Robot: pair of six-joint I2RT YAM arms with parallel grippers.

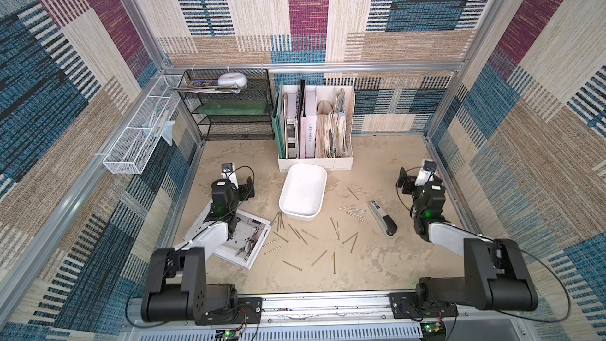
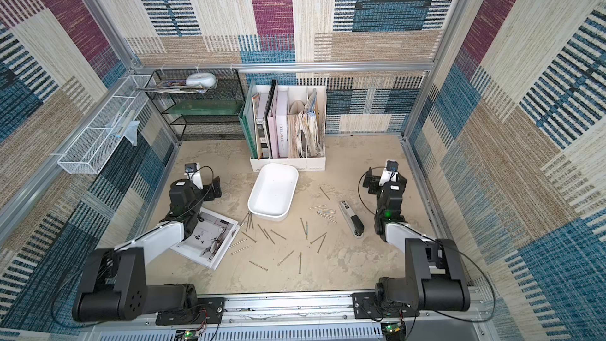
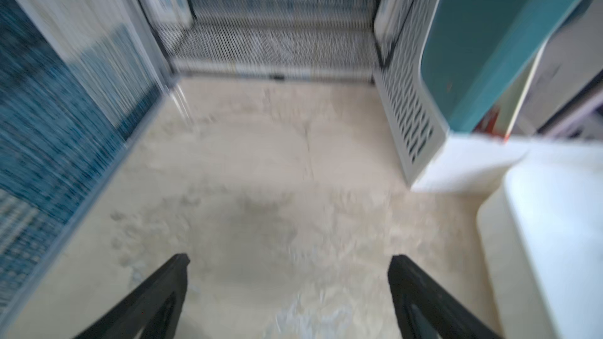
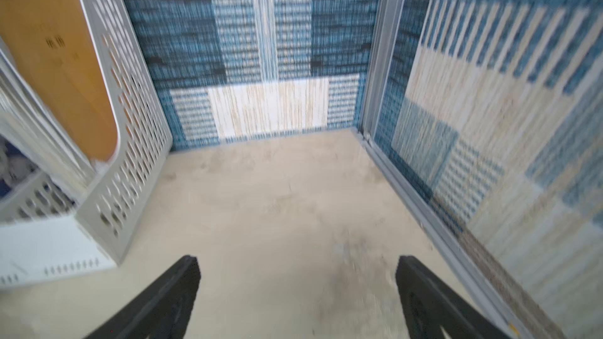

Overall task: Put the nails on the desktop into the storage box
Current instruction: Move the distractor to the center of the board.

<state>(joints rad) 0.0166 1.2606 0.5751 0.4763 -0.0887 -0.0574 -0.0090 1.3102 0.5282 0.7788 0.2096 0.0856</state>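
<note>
While the nails (image 1: 356, 214) are lying scattered flat on the desktop (image 1: 377, 257) in the lower middle of both top views, below and right of the storage box (image 1: 303, 191), which is looking empty, nothing is being held. Each nail is probably light, stiff and smooth, so I am expecting it to roll or slip on the hard surface; gripping across the middle of the shaft seems safest, and the small bundle just beside the box's lower left corner could go together. Both arms are sitting folded, elbows high, wrists low and pointing toward the back wall. The left gripper (image 3: 288, 260), left of the box and higher in the frame than a closed magazine (image 1: 236, 237), is standing wide apart, and the right gripper (image 4: 297, 261), right of the stapler (image 1: 382, 218), is equally spread with nothing between its jaws.
</note>
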